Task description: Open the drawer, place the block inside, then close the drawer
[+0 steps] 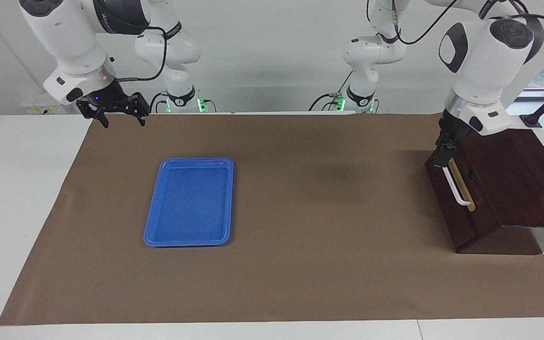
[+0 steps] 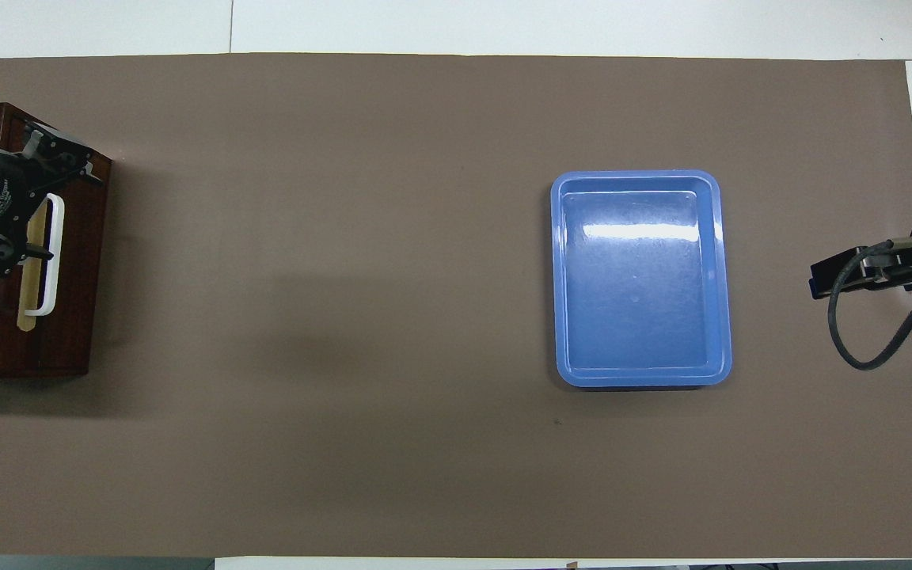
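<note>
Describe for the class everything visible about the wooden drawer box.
The drawer box is dark brown polished wood, standing on the brown mat at the left arm's end of the table. Its drawer looks shut; the dark front carries a white bar handle on a tan strip. The left pincer hangs over the handle's upper end; contact is unclear.

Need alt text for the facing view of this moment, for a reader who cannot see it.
The left gripper hangs open over the end of the white handle on the drawer of a dark wooden box, the drawer shut. A blue tray lies empty on the brown mat, and the right gripper waits open above the middle of the mat's end farthest from the box. No block is visible.
</note>
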### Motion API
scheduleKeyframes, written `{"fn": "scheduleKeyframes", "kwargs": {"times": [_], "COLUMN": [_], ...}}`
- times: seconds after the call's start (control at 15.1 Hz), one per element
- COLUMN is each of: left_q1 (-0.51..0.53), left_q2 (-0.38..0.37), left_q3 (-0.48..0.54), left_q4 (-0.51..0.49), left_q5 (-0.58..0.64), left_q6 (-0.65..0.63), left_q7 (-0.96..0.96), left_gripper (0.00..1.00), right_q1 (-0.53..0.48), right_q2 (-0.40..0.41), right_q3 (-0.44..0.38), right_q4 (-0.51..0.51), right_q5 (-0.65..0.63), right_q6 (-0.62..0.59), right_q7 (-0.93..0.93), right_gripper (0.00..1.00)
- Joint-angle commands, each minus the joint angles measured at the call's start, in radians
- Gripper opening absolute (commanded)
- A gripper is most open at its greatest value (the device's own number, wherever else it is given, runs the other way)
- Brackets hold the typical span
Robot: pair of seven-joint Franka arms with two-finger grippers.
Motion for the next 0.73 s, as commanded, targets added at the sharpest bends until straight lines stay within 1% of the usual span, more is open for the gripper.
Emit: {"fn": "scheduleKeyframes", "kwargs": {"times": [0.0,0.13,0.26,0.4,0.53,0.66], "left_q1": [0.001,0.004,0.007,0.011,0.015,0.015], "left_q2": [-0.029,-0.034,-0.040,-0.049,-0.071,-0.080], "left_q3": [0.010,0.013,0.014,0.016,0.016,0.016], "left_q4": [0.024,0.045,0.035,0.024,-0.010,-0.024], "left_q5": [-0.028,-0.027,-0.027,-0.025,-0.025,-0.025], "left_q6": [-0.095,-0.124,-0.138,-0.168,-0.190,-0.187], "left_q7": [0.268,0.479,0.608,0.703,0.786,0.805], "left_gripper": [1.00,1.00,1.00,1.00,1.00,1.00], "right_q1": [-0.015,-0.015,-0.015,-0.015,-0.015,-0.015], "right_q2": [-0.017,-0.017,-0.017,-0.017,-0.017,-0.017], "right_q3": [0.008,0.006,0.006,0.006,0.006,0.006], "right_q4": [-0.013,-0.013,-0.013,-0.013,-0.013,-0.013], "right_q5": [-0.002,-0.003,-0.003,-0.003,-0.003,-0.003], "right_q6": [-0.003,-0.003,-0.003,-0.003,-0.003,-0.003], "right_q7": [-0.026,-0.026,-0.026,-0.026,-0.026,-0.026], "right_gripper": [1.00,1.00,1.00,1.00,1.00,1.00]}}
